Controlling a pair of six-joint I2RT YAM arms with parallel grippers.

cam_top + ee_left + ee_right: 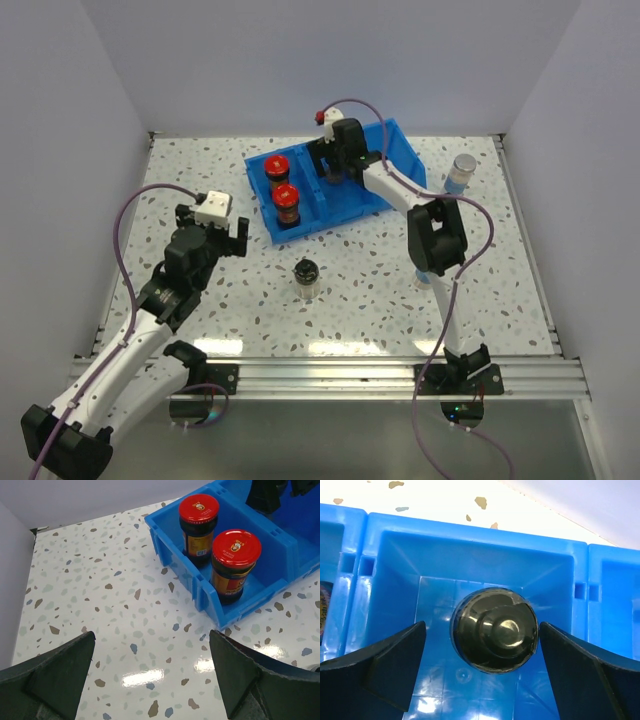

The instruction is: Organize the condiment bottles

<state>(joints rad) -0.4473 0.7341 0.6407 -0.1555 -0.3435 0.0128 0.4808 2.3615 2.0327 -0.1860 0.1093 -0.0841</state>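
right gripper in blue bin middle compartment, near far edge; jaws apart either side of black-capped jar, not touching. placement looks done. next: lift clear, fetch second black-capped jar at bench centre. left gripper spread, empty.

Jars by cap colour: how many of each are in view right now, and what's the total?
Red-capped jars: 2
Black-capped jars: 2
Silver-capped jars: 2, one partly hidden
Total: 6 in view; the right arm may hide more.
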